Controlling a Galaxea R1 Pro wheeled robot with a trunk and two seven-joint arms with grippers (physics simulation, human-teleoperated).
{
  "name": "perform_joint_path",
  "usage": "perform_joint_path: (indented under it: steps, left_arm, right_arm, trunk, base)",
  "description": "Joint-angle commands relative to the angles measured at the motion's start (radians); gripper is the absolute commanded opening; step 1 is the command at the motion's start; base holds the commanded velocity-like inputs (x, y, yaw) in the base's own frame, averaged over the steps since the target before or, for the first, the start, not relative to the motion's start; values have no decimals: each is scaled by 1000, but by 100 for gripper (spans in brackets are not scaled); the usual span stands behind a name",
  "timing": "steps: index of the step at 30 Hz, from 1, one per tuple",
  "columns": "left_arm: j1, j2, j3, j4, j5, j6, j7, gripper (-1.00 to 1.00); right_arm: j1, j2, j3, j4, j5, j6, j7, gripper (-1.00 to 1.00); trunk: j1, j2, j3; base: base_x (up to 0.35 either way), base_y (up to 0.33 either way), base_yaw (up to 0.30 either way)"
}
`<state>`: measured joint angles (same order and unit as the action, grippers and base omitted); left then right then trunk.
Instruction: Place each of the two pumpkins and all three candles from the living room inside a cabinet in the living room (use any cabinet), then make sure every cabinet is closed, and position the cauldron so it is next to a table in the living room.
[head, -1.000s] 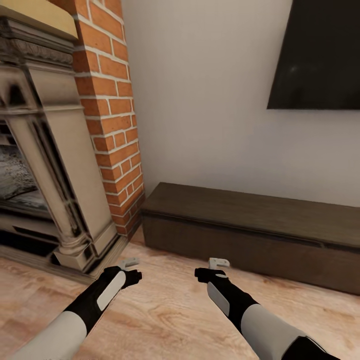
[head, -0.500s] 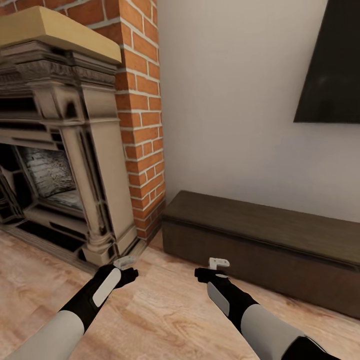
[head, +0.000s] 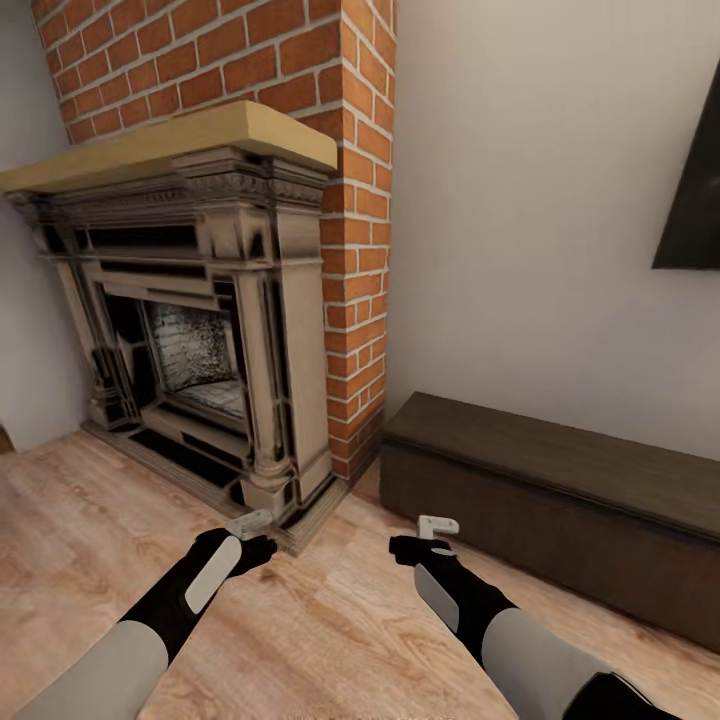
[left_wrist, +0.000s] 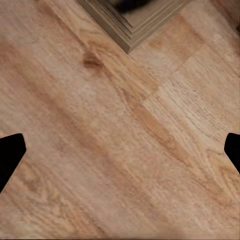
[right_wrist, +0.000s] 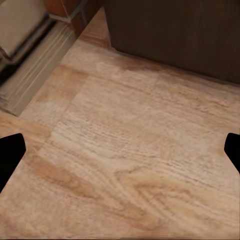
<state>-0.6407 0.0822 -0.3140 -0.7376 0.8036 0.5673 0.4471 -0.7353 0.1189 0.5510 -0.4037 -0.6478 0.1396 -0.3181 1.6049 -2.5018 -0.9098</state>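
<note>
A long, low dark brown cabinet (head: 560, 490) stands against the white wall at the right, its front shut; its front also appears in the right wrist view (right_wrist: 175, 35). My left gripper (head: 250, 522) hangs open over the wooden floor near the fireplace's base, holding nothing (left_wrist: 120, 150). My right gripper (head: 438, 525) is open and empty too, a short way in front of the cabinet's left end (right_wrist: 120, 150). The pumpkins, candles, cauldron and table are out of view.
A carved stone fireplace (head: 200, 320) with a pale wood mantel sits at the left against a red brick chimney (head: 355, 230). A dark TV screen (head: 695, 200) hangs on the wall above the cabinet. Light wooden floor (head: 330, 620) lies under both arms.
The camera has swung left: the fireplace has come fully into view and the cabinet and TV have slid right. Both arms keep the same pose, grippers still open.
</note>
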Motion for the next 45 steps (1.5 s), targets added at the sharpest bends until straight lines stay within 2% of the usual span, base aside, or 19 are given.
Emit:
perform_joint_path:
  steps: [1, 10, 19, 45]
  left_arm:
    - [-1, 2, -6, -2, 11, 0, 10, 100]
    - [-1, 2, -5, -2, 11, 0, 9, 100]
    - [-1, 1, -5, -2, 11, 0, 9, 100]
    - [-1, 3, -4, -2, 9, 0, 6, 100]
  right_arm:
    - [-1, -1, 9, -2, -6, 5, -9, 100]
    - [-1, -1, 10, -2, -5, 5, -9, 100]
    - [-1, -1, 10, -1, -6, 7, -9, 100]
    - [-1, -1, 10, 0, -6, 7, -9, 100]
  trunk:
    - [-1, 0, 3]
    - [-7, 5, 37]
    - [-41, 68, 66]
    - [-141, 250, 147]
  base:
    - [-240, 202, 276]
    - [-238, 201, 276]
    - [-167, 143, 276]
    - [-3, 2, 276]
